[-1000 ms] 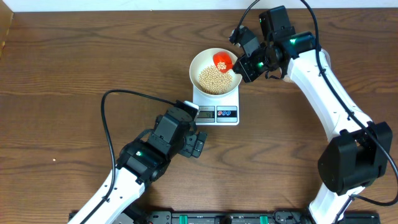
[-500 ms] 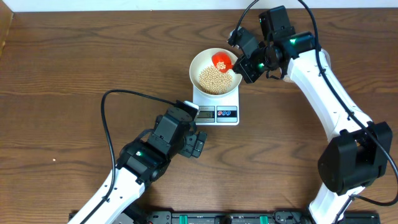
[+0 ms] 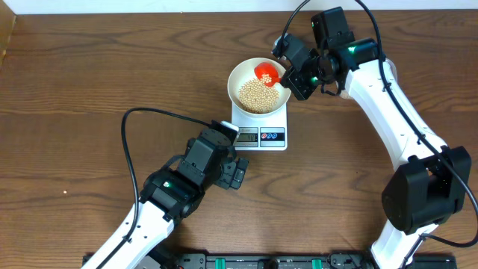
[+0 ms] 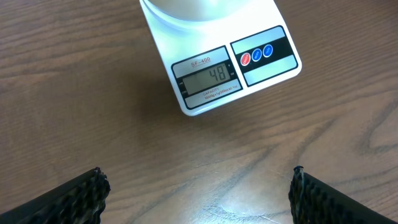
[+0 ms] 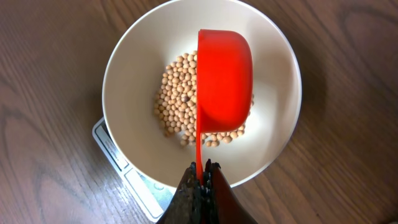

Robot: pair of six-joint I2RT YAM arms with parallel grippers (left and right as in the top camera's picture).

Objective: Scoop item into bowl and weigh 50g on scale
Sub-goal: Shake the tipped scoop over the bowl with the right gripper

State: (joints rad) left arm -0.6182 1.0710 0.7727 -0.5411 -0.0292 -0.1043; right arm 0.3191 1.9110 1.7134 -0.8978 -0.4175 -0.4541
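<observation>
- The right pincer [image 5: 200, 186] is pressed together on the thin handle of a red scoop [image 5: 225, 78]. The handle runs up toward 12 o'clock from the fingertips in the wrist view.
- The scoop hangs over the white bowl [image 5: 124, 62], tipped on its side above the pile of beans [image 5: 177, 102]. Its cup covers the 1 o'clock part of the pile.
- From overhead, the right pincer [image 3: 293, 72] has turned slightly in place over the last second, while the scoop [image 3: 266, 72] has barely moved.
- The beans [image 3: 256, 95] lie in the middle of the bowl [image 3: 234, 78], and the pile looks unchanged.
- The bowl stands on the far end of the scale [image 3: 260, 137], whose grey display [image 4: 208, 78] reads 48, with the round buttons [image 4: 256, 55] at its 3 o'clock.
- The left pincer [image 4: 199, 205] is spread wide, holds nothing and hovers over the table [image 3: 75, 112] at the scale's 7 o'clock, in the same place as a second ago.
</observation>
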